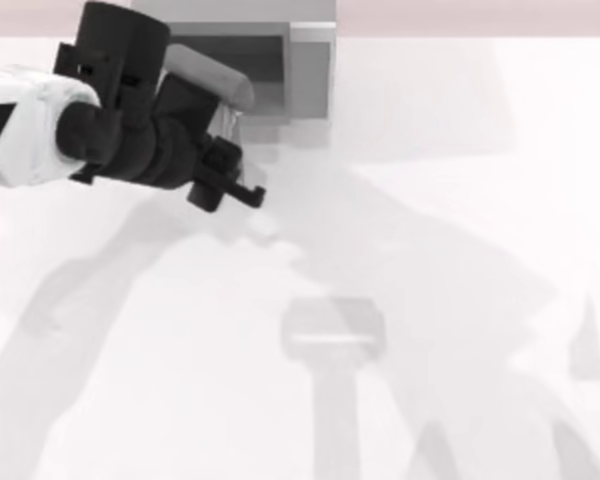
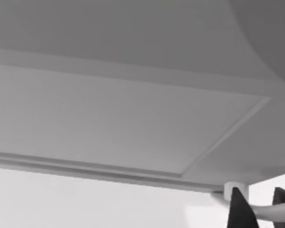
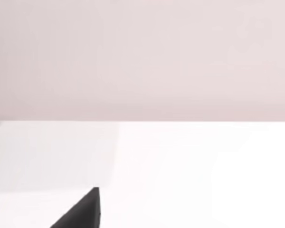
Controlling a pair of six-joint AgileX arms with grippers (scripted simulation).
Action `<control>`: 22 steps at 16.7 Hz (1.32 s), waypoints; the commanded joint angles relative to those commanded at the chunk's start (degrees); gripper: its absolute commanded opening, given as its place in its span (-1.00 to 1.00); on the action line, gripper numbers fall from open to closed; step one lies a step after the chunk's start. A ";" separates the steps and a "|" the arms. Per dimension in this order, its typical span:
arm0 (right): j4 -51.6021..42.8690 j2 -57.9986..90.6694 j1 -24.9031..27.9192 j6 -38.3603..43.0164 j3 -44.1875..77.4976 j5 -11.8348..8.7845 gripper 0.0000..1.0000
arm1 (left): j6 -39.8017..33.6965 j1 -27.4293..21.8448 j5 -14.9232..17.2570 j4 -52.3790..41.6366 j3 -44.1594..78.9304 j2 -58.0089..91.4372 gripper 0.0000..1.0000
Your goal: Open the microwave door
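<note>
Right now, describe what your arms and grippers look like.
The left arm has a white shell on its upper link, then bulky black rounded housings running to a black two-finger left gripper. In the left wrist view its fingers show as dark tapered wedges. Of the right gripper, only one black wedge-shaped fingertip shows. No cables or markings visible.

No text, label, brand, number or sign can be read in any of the three views. The microwave (image 1: 310, 70) and the microwave door (image 2: 123, 123) carry plain grey faces with no markings, and the bench (image 1: 430, 300) is bare of print.
</note>
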 joint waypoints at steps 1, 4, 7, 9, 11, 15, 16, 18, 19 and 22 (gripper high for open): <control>0.00 0.00 0.00 0.00 0.00 0.00 1.00 | 0.53 0.27 0.32 -0.15 -0.14 -0.07 -1.00; 0.00 0.00 0.00 0.00 0.00 0.00 1.00 | 2.55 1.25 1.63 -0.57 -0.48 -0.51 -1.00; 0.00 0.00 0.00 0.00 0.00 0.00 1.00 | 4.71 2.29 3.10 -1.04 -0.87 -0.96 -1.00; 0.00 0.00 0.00 0.00 0.00 0.00 1.00 | 5.40 2.62 3.56 -1.23 -1.03 -1.07 -1.00; 0.00 0.00 0.00 0.00 0.00 0.00 1.00 | 5.40 2.62 3.56 -1.23 -1.03 -1.07 -1.00; 0.00 0.00 0.00 0.00 0.00 0.00 1.00 | 5.40 2.62 3.56 -1.23 -1.03 -1.07 -1.00; 0.00 0.00 0.00 0.00 0.00 0.00 1.00 | 5.40 2.62 3.56 -1.23 -1.03 -1.07 -1.00; 0.00 0.00 0.00 0.00 0.00 0.00 1.00 | 5.40 2.62 3.56 -1.23 -1.03 -1.07 -1.00; 0.00 0.00 0.00 0.00 0.00 0.00 1.00 | 5.40 2.62 3.56 -1.23 -1.03 -1.07 -1.00; 0.00 0.00 0.00 0.00 0.00 0.00 1.00 | 5.40 2.62 3.56 -1.23 -1.03 -1.07 -1.00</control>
